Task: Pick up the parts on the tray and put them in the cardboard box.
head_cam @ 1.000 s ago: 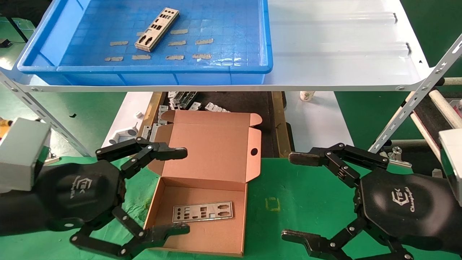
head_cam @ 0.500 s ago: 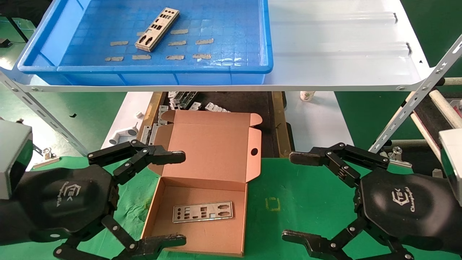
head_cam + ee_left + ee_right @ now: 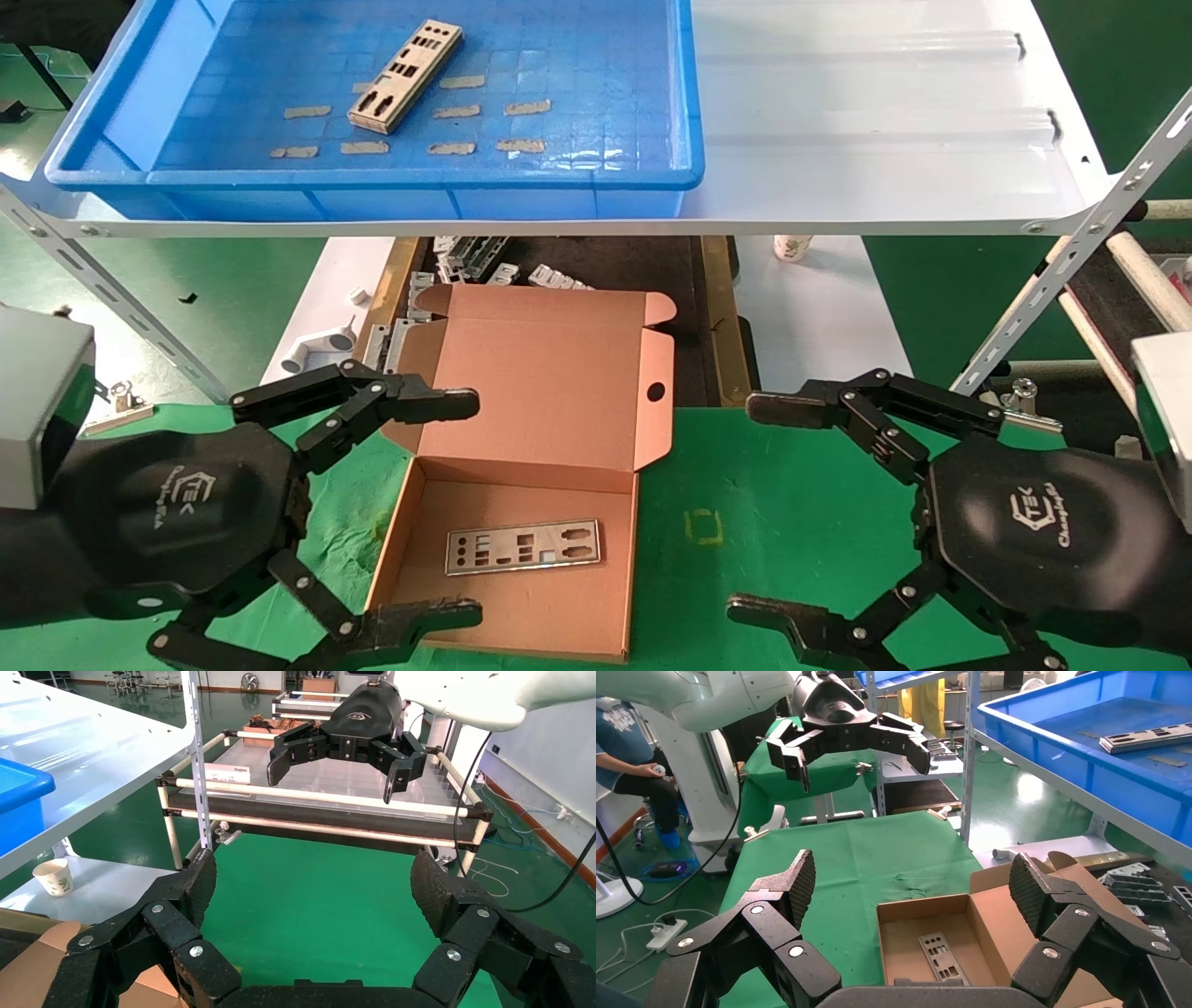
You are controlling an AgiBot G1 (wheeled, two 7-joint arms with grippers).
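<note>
One thin silvery punched metal plate [image 3: 523, 546] lies in the open brown cardboard box [image 3: 549, 419], another [image 3: 406, 75] waits in the blue plastic tray [image 3: 643, 93]; left claw [image 3: 463, 508] and right claw [image 3: 764, 508] gape empty.

Left gripper [image 3: 470, 508] low at left, jaws spread wide; right gripper [image 3: 759, 508] likewise at right.

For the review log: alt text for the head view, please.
One metal plate lies in the open cardboard box; another remains in the blue tray on the shelf. The left tool and right tool hang open, flanking the box.
</note>
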